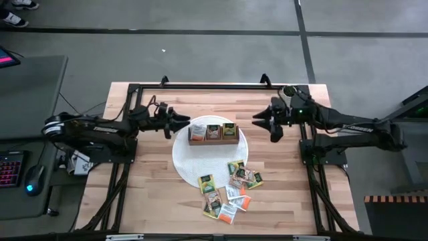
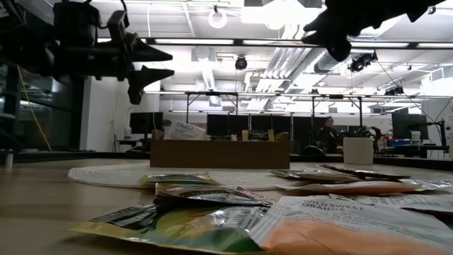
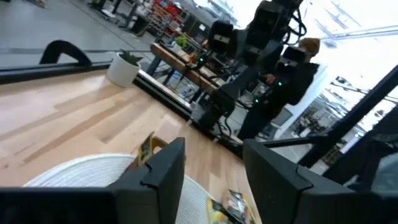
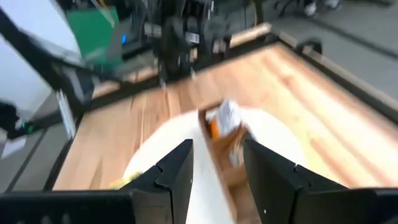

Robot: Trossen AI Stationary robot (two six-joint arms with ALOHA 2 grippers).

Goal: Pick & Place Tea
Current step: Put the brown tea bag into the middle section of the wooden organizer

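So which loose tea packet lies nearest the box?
The green packet at the top of the pile, lying on the white mat; the others sit farther from the box.

We see a pale wooden table [image 1: 147, 194] with a smooth, plank-striped top, framed in black metal. At centre frame lies a round white woven mat [image 1: 182, 155], matt and ribbed. The brown box [image 1: 213, 133] looks like plain wood. The tea packets [image 2: 212, 195] are glossy, crinkled paper or foil.
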